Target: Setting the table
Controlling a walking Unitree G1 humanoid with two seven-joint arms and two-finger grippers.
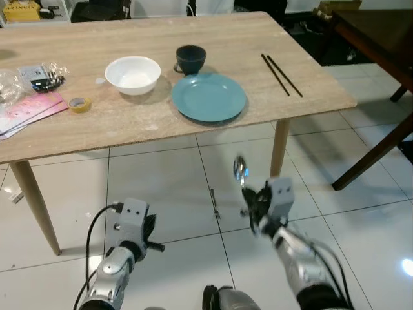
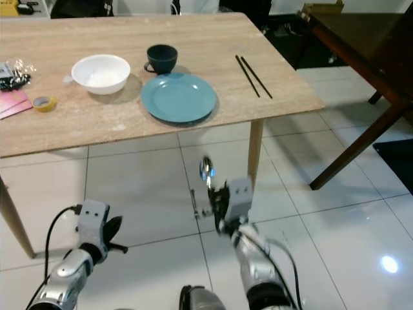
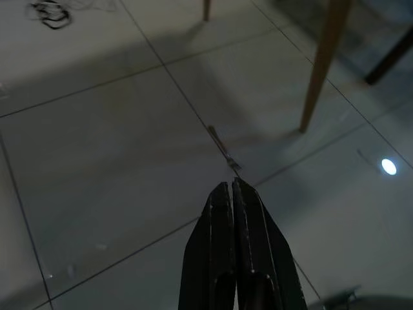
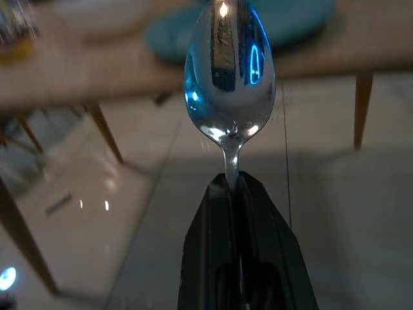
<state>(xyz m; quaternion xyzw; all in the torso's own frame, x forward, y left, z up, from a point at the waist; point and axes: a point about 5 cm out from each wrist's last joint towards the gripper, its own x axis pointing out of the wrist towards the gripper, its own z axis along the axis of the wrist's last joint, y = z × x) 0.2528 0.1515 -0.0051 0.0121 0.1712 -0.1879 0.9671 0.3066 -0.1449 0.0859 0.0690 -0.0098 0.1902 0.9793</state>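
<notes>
Right gripper point(image 4: 235, 184) – clamped on spoon point(image 4: 229, 71) handle, bowl upright, below table point(image 1: 310, 64) edge | left gripper point(image 3: 233, 194) – fingers pressed together, empty, low over floor | teal plate point(image 1: 208, 97) at table's near edge; white bowl point(image 1: 133, 74) at its 10 o'clock, dark cup point(image 1: 190, 59) at 12, chopsticks point(image 1: 281, 74) at 2.

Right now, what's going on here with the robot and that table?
The robot stands in front of a wooden table, partway through laying it. Its right claw is shut on a spoon, bowl end up, held below the table's near edge. On the table sit a teal plate, a white bowl, a dark cup and a pair of chopsticks. The left claw is shut and holds nothing, low over the tiled floor.
</notes>
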